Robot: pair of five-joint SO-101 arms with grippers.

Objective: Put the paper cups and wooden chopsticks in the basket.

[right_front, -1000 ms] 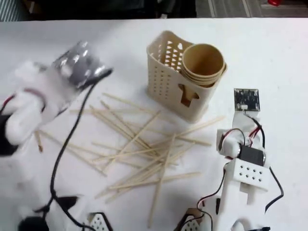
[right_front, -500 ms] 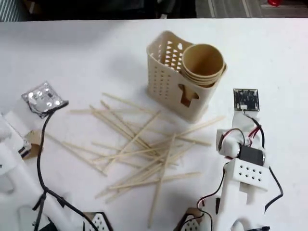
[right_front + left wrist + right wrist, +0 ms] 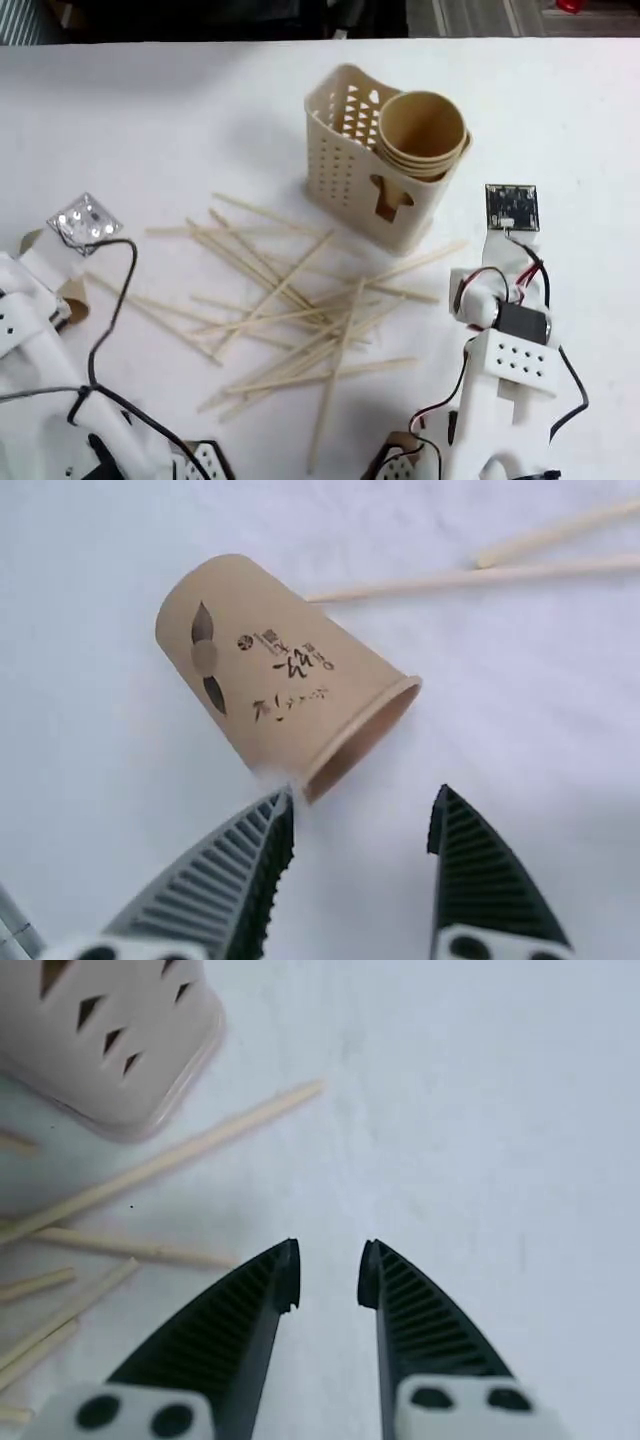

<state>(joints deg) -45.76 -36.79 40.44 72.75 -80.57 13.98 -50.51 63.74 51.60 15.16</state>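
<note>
A: Room to move?
B: Plenty. Table was bare from the far edge down to the heap, & bare again R of the basket. The basket stood upright mid-table w/ stacked cups in its R end, mouths up.
A: Sticks?
B: Chopsticks lay loose in a crossed heap on the near side of the basket, btw the two arms. Most long axes ran on a slant, near-L to far-R.
A: Loose cup?
B: Paper cup lay on its side at the table's L side, axis flat to the surface. Its mouth faced the L gripper, base pointing away. Jaws were spread wide & empty, one fingertip just beside the rim.
A: R side?
B: R gripper hung over bare table near the basket's corner, jaws a little parted, nothing btw them.
</note>
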